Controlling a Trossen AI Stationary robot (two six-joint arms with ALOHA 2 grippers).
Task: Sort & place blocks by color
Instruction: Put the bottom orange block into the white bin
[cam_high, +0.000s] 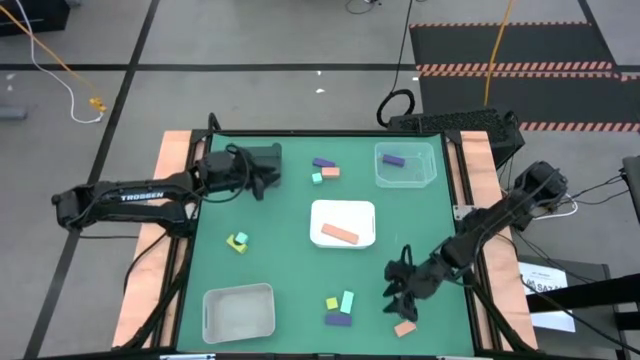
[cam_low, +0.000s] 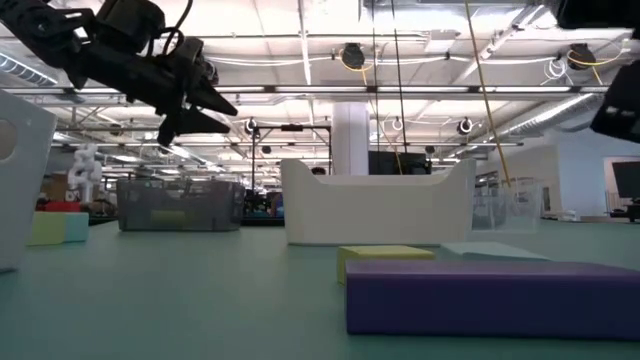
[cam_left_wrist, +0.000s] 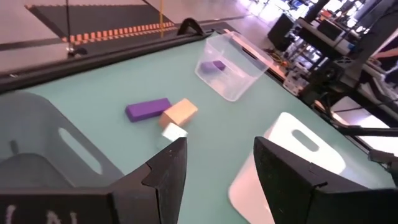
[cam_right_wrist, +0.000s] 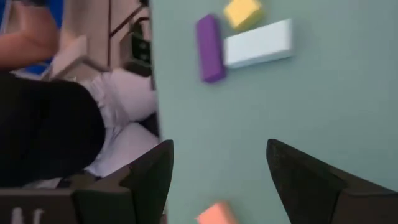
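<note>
My right gripper hovers open over the table's near right part. A salmon-pink block lies on the mat just short of its fingers, untouched. Farther off lie a purple bar, a mint bar and a yellow cube. My left gripper is open and raised at the far left. It faces a purple bar, a salmon block and a mint cube. A yellow and mint pair sits mid-left.
A clear tray at the far right holds a purple block. The white tray in the middle holds a salmon bar. A pale tray stands near left. A dark grey tray lies beside my left gripper.
</note>
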